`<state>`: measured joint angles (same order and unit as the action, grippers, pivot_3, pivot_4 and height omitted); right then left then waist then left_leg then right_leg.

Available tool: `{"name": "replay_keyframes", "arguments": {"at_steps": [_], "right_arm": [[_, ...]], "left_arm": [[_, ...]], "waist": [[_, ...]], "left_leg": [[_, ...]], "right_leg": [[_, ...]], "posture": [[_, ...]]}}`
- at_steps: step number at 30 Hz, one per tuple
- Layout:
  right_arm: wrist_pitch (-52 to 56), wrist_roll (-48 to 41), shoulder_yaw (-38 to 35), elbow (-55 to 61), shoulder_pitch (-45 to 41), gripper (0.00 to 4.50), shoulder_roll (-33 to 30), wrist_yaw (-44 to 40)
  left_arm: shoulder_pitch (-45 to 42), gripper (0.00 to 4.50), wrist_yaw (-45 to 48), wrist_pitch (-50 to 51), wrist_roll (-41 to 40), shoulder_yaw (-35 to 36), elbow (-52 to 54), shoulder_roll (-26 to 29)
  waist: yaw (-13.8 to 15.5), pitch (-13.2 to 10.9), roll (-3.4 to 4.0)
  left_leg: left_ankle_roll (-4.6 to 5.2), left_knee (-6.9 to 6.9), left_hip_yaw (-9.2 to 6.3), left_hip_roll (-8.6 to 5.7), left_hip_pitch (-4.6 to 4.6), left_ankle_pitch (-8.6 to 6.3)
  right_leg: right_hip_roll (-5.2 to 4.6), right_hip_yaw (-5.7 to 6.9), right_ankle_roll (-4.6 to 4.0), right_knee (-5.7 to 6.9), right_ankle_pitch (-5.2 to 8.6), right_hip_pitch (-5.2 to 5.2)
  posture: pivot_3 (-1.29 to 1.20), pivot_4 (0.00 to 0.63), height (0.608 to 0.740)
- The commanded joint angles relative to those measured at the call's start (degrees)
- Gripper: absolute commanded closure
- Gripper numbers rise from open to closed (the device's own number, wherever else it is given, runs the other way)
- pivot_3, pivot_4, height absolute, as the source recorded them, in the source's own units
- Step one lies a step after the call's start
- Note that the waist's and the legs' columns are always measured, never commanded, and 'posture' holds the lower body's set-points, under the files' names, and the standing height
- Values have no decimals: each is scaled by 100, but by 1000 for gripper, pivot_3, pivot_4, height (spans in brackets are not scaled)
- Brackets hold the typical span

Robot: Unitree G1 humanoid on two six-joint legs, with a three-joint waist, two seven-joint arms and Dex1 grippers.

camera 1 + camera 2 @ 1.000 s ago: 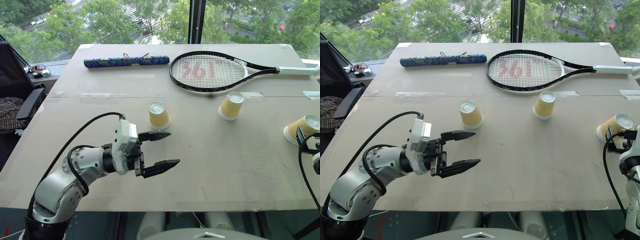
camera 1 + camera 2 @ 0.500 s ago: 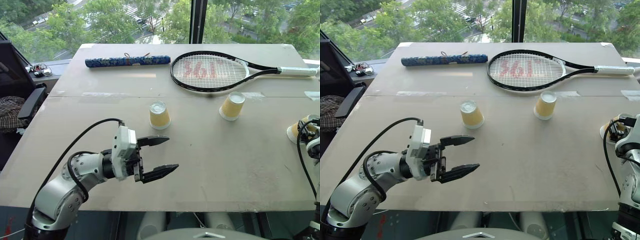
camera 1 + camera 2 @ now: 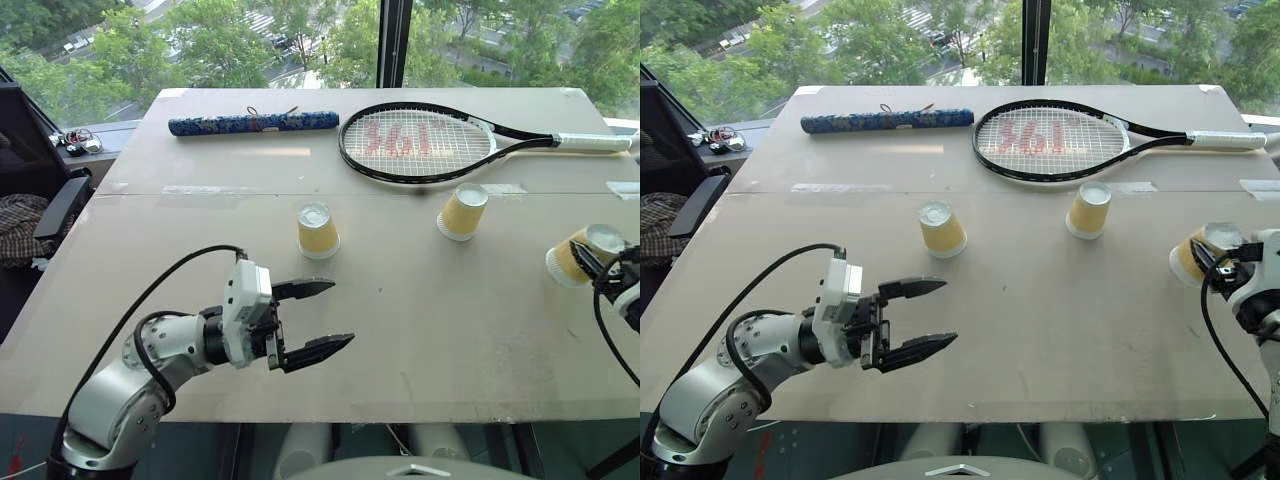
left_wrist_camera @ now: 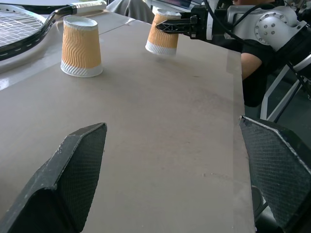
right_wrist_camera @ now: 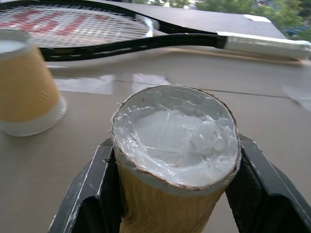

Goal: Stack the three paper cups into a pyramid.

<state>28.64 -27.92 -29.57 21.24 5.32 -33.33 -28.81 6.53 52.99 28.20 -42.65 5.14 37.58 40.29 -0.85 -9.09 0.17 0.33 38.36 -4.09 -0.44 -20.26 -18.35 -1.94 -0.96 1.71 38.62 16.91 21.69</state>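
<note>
Three paper cups are upside down on the tan table (image 3: 420,330), with pale yellow sides and white bases up. One cup (image 3: 318,230) stands left of centre and another (image 3: 462,211) stands by the racket. The right-hand cup (image 3: 573,258) is tilted, and my right gripper (image 3: 590,262) is shut on its sides; the right wrist view shows the cup (image 5: 175,131) squeezed between both fingers (image 5: 90,194). Whether it touches the table I cannot tell. My left gripper (image 3: 343,314) hovers open and empty near the table's front, a little in front of the left cup.
A tennis racket (image 3: 420,140) lies across the far side of the table, its handle reaching right. A blue rolled bundle (image 3: 253,123) lies at the far left. A dark chair (image 3: 50,210) stands off the table's left edge.
My right gripper has shut on the right-hand cup and carried it leftward, away from the table's right edge. The left gripper has stayed open and hardly moved.
</note>
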Motion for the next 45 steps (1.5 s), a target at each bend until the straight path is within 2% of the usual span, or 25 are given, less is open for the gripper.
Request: {"name": "replay_keyframes", "arguments": {"at_steps": [1, 5, 7, 21, 26, 31, 35, 38, 41, 45], "right_arm": [[-26, -284, 281, 607, 154, 2448, -81, -412], [-57, -277, 586, 850, 283, 2448, -142, -576], [-155, -224, 719, 795, 286, 2448, -143, -664], [-1162, 449, 1385, -101, 217, 2448, -37, -1074], [-1634, 558, 1486, -330, 343, 92, -25, -1299], [-1731, 275, 1212, -55, 514, 37, -68, -1480], [-1536, -251, 926, 553, 761, 37, -158, -1620], [-1436, -574, 625, 1031, 909, 37, -278, -1632], [-1458, -515, 455, 1265, 1043, 37, -348, -1522], [-1466, -398, 233, 1381, 1219, 37, -351, -1364]], "left_arm": [[51, 0, -99, -54, -17, 148, 250, 62], [162, 0, -173, -182, 119, 236, 295, 82], [259, 0, -344, 75, -195, 332, 446, 78], [405, 0, -960, 446, -507, 549, 874, 130], [417, 0, -1058, 458, -522, 560, 872, 124], [314, 0, -1071, 477, -507, 465, 745, 108], [-133, 0, -1160, 597, -459, 212, 454, 26], [-912, 0, -1166, 666, -202, -378, -45, -238], [-1607, 0, -1182, 655, 202, -903, -617, -537], [-2133, 0, -1122, 553, 532, -1291, -1145, -889]], "waist": [[6, -1, -1], [12, -2, -3], [16, -4, -6], [14, -5, -9], [17, -5, -12], [22, -6, -11], [41, -6, -10], [57, -6, -11], [76, -5, -23], [44, -9, -29]], "left_leg": [[0, 0, -1, 0, 0, 0], [-1, 1, -2, -1, -3, 0], [-1, 1, -2, -1, -4, 0], [-19, 0, -6, -1, -5, 10], [-19, 1, -6, -1, -4, 10], [-19, 1, -6, -1, -4, 11], [-19, 1, -11, -2, -5, 10], [-16, 3, -12, -4, -4, 9], [-16, 10, -16, -11, -5, 9], [-21, 10, -16, -11, -5, 12]], "right_leg": [[0, 1, 0, 0, 0, 0], [-1, 1, 0, -5, 0, 0], [-2, 2, 0, -8, 0, 0], [-2, 6, 0, -10, 0, 0], [-2, 6, 0, -10, 0, -2], [-3, 6, 0, -10, 0, -1], [-2, 10, 0, -9, 0, -2], [-2, 10, 0, -9, 0, -5], [1, 12, 2, -6, -1, -9], [2, 11, 3, -6, -2, -8]], "posture": [[0, 150, 740], [0, 150, 740], [0, 150, 740], [0, 150, 740], [0, 150, 740], [0, 150, 740], [0, 150, 740], [0, 150, 740], [0, 150, 740], [0, 150, 740]]}}
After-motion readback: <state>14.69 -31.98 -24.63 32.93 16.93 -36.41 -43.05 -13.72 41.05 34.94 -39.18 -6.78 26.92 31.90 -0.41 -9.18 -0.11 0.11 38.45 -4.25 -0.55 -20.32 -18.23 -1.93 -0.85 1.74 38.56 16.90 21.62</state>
